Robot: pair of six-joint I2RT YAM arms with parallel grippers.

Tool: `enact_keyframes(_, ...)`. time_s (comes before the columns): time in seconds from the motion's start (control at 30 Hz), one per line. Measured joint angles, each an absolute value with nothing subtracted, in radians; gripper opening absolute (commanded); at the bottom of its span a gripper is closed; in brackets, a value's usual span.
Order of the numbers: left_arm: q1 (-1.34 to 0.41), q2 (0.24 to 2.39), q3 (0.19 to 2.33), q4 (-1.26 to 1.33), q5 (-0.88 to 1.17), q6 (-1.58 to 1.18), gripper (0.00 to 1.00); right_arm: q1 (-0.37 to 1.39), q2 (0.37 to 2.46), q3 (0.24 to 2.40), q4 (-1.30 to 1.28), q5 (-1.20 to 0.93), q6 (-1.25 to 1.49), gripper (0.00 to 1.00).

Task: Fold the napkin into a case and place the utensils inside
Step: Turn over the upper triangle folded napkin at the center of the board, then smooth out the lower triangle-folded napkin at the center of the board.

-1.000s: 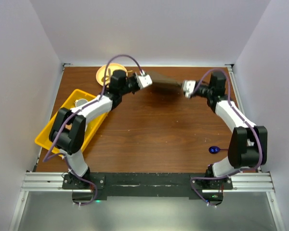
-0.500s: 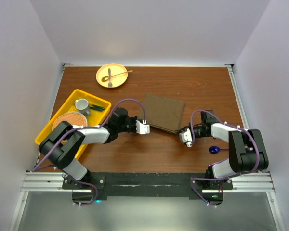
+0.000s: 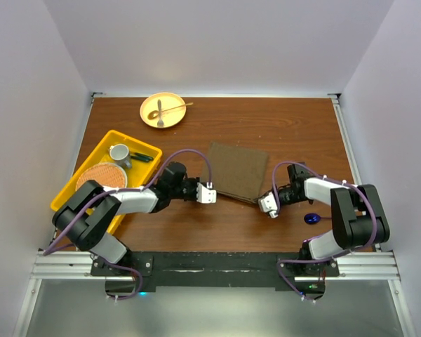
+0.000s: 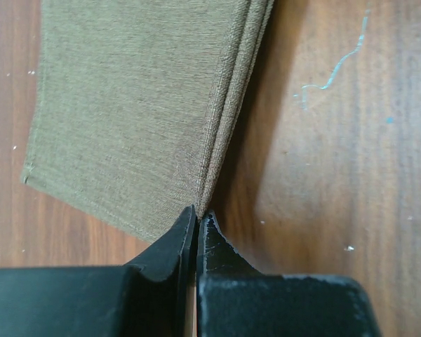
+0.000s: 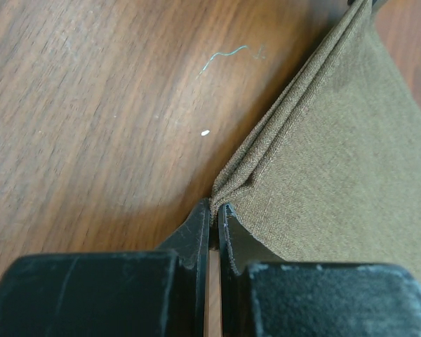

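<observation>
The olive-brown napkin (image 3: pixel 238 170) lies folded into a flat rectangle of several layers in the middle of the table. My left gripper (image 3: pixel 209 194) is low at its near left corner, and its jaws are shut on that corner in the left wrist view (image 4: pixel 197 210). My right gripper (image 3: pixel 268 204) is at the near right corner, its jaws pinched on the bunched corner (image 5: pixel 215 203). The cloth fills part of the left wrist view (image 4: pixel 126 105) and of the right wrist view (image 5: pixel 337 140). A glossy blue spoon (image 3: pixel 312 218) lies on the table by the right arm. No case is formed.
A round yellow plate (image 3: pixel 162 110) with two pale utensils on it sits at the far left. A yellow tray (image 3: pixel 70 196) at the left holds a cup (image 3: pixel 119 152), a woven tan mat (image 3: pixel 102 175) and a dark green item (image 3: pixel 144 156).
A second ago both grippers held the napkin up at the far side. They brought it down toward the near side, folding it flat, and have since drawn its near edge slightly closer.
</observation>
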State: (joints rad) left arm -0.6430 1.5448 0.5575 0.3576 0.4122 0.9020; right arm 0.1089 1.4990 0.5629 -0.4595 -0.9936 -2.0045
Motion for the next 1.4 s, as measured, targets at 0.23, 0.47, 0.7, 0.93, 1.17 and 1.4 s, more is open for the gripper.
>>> enact_keyframes(0.23, -0.627, 1.491, 0.557, 0.214, 0.358, 0.973, 0.5, 0.098, 1.493, 0.601, -0.593, -0.934, -2.003, 0.62)
enact_keyframes(0.47, -0.607, 1.351, 0.682, -0.173, 0.395, 1.056, 0.58, 0.087, 1.317, 0.789, -0.955, -0.873, -1.995, 0.82)
enact_keyframes(0.7, -0.596, 1.444, 0.955, -0.283, 0.473, 0.875, 0.45, 0.085, 1.221, 0.955, -0.875, -0.852, -1.666, 0.69)
enact_keyframes(0.93, -0.596, 1.666, 1.027, -0.233, 0.501, 0.69, 0.32, 0.049, 1.548, 1.14, -0.694, -0.753, -0.907, 0.54)
enact_keyframes(1.17, -0.596, 1.759, 1.029, -0.243, 0.489, 0.669, 0.21, -0.055, 1.742, 1.223, -0.553, -0.696, -0.365, 0.49)
enact_keyframes(1.4, -0.605, 1.785, 1.022, -0.274, 0.466, 0.727, 0.13, -0.067, 1.888, 1.229, -0.478, -0.672, -0.079, 0.51)
